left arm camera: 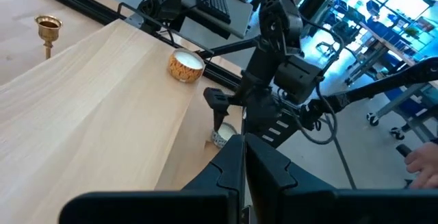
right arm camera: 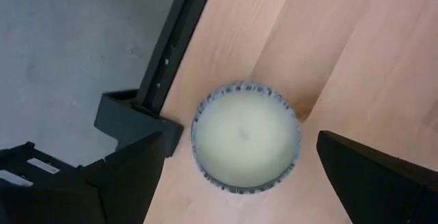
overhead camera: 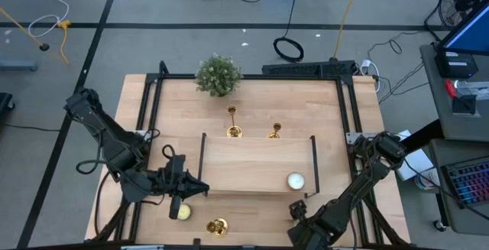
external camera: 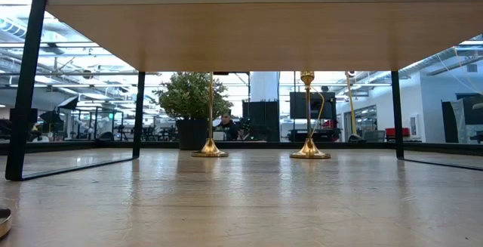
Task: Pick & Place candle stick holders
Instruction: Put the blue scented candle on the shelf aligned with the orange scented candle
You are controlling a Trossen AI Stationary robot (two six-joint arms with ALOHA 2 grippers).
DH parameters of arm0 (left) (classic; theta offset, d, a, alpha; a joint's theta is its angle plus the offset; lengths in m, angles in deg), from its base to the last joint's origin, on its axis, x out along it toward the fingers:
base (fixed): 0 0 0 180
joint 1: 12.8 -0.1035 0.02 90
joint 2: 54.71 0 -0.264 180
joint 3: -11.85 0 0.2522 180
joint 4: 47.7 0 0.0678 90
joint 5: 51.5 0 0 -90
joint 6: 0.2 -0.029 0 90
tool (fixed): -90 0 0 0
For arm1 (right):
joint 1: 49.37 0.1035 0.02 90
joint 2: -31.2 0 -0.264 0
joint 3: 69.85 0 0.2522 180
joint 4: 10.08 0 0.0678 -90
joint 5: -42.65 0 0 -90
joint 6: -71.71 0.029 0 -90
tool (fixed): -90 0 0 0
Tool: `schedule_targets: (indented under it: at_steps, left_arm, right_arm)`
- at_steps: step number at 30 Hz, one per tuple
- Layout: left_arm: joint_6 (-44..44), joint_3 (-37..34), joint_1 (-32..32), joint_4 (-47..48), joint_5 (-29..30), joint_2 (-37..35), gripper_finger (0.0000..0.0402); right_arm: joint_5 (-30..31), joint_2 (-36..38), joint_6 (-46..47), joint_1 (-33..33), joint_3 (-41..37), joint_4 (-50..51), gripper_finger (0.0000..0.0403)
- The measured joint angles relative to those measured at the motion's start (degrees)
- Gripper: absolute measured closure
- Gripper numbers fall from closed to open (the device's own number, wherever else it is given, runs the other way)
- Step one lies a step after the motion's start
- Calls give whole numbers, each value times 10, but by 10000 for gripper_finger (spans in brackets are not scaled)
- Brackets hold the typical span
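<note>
Reaching is under way: none of your three candle stick holders is gripped, and both arms are at the table's near edge.

Your left gripper hovers at the near left corner of the raised wooden shelf, fingers together and empty. Just right of it, one gold holder sits at the front edge beside a pale yellow candle. The other two holders stand upright beyond the shelf, near the green plant; each is shiny gold with a flared base and a thin stem. Your right gripper hangs with fingers apart over a second candle, touching nothing. The pick looks still ahead, so you likely need to lower the right gripper and close on the candle between its fingers.
</note>
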State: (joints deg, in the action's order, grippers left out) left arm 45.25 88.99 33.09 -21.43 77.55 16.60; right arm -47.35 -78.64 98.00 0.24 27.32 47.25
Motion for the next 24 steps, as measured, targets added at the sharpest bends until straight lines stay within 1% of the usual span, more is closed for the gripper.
schedule_targets:
  at_steps: [5, 9, 14, 16, 24]
  left_arm:
    - [-2, 0, 0, 0, 0, 0, 383]
    - [-3, 0, 0, 0, 0, 0, 383]
    - [-2, 0, 0, 0, 0, 0, 383]
    - [-2, 0, 0, 0, 0, 0, 383]
    - [-2, 0, 0, 0, 0, 0, 383]
  right_arm:
    - [14, 0, 1, 1, -15, -7, 25]
    - [14, 0, 1, 0, -29, -37, 25]
    - [11, 0, 2, 1, -37, -45, 25]
    - [-1, 0, 2, 0, -38, -46, 25]
    - [-1, 0, 6, 0, -46, -67, 25]
